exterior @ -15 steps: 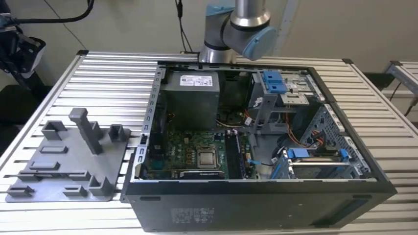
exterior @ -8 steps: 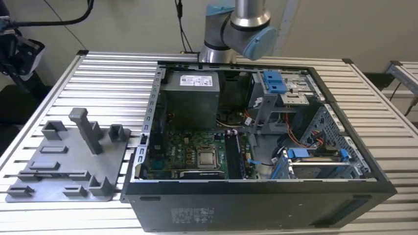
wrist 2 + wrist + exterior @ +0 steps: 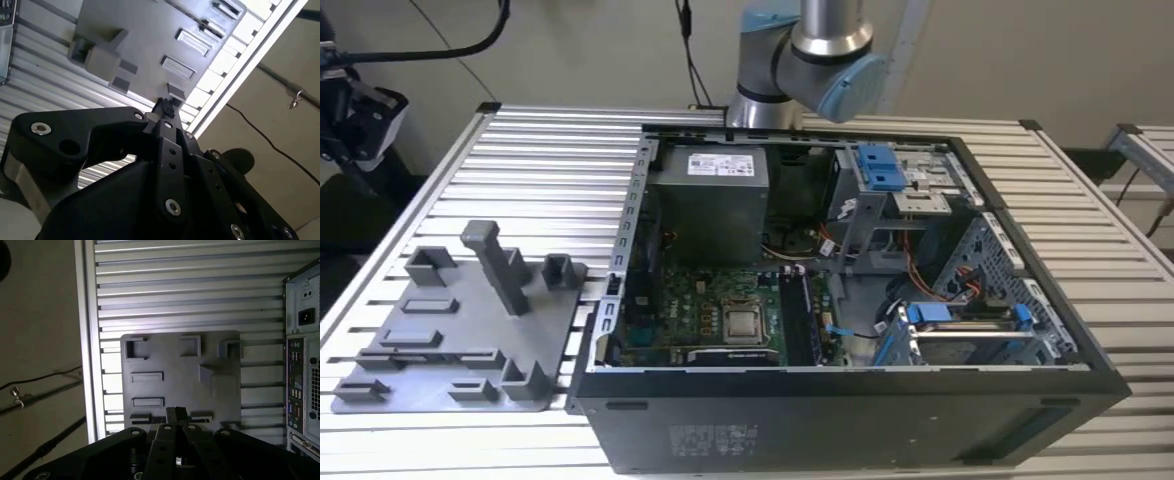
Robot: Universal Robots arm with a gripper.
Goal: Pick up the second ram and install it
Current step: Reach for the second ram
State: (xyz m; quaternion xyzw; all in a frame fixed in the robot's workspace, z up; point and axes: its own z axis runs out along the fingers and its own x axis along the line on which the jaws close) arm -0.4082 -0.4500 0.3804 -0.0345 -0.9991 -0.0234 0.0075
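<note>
Gripper (image 3: 176, 416) hangs over the grey plate (image 3: 175, 370); the ram (image 3: 795, 318) is inside the case (image 3: 854, 410).
One arm (image 3: 817, 60) stands at the far side of the one open case on the slatted table (image 3: 547, 150) and rises out of the exterior view. In both wrist views the gripper points down at the one plate, over its edge, with the fingers pressed together and nothing between them. The plate carries one tall post (image 3: 500, 265). The ram stands on edge in a board slot near the processor (image 3: 744, 322); how many strips stand there I cannot tell.

Fixture plate (image 3: 454, 350) on table (image 3: 547, 150), case (image 3: 854, 420) at the exterior view's right.
</note>
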